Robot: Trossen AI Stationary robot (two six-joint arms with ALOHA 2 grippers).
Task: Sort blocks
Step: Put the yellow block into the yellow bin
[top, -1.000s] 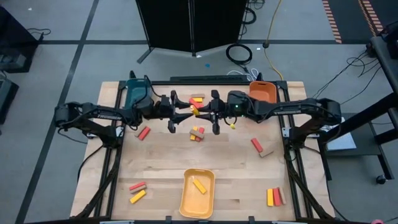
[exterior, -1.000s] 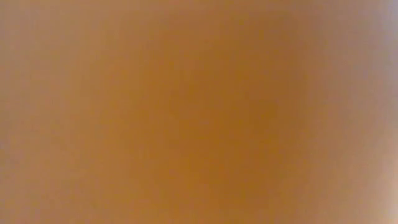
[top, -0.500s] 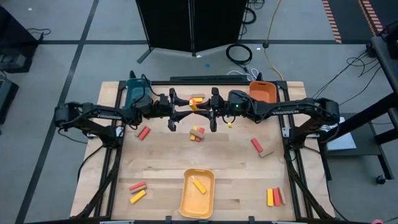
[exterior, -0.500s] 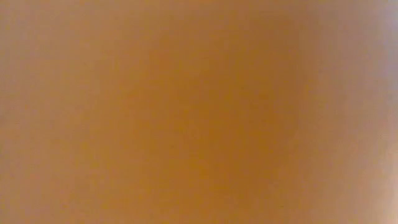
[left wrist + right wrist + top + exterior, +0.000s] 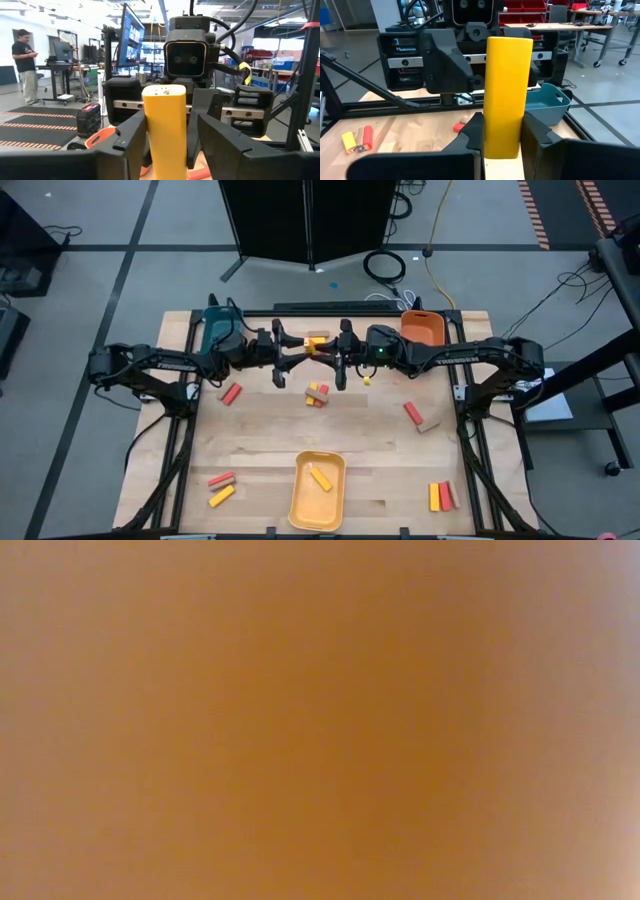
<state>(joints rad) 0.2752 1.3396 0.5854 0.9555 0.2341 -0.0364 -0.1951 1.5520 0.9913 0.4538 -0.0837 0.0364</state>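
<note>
Both grippers crept toward the tabletop's (image 5: 380, 470) far edge since a second ago, carrying the yellow block (image 5: 507, 95) with them, and my left jaws narrowed.

- right gripper (image 5: 322, 352): clamped on the yellow block's lower end, block upright between the fingers, in the air over the far-middle of the tabletop.
- left gripper (image 5: 300, 352): faces the right one head-on and straddles the same block. One finger (image 5: 132, 137) looks to be against it and there's a gap on the other side, so it has not closed on the block.
- tan block (image 5: 318, 337): on the tabletop just beyond the handover point, by the far edge.
- small pile (image 5: 318, 394) of red, yellow and tan blocks: mid-table, just nearer than the grippers.
- teal tray (image 5: 218, 330): far-left corner.
- orange tray (image 5: 422, 327): far-right corner.
- yellow tray (image 5: 297, 502): middle of the near edge, one yellow bar (image 5: 320, 478) inside.
- loose groups of three: near-left corner (image 5: 221, 488) and near-right corner (image 5: 441, 496).

Low view is an orange blur, nothing readable.
</note>
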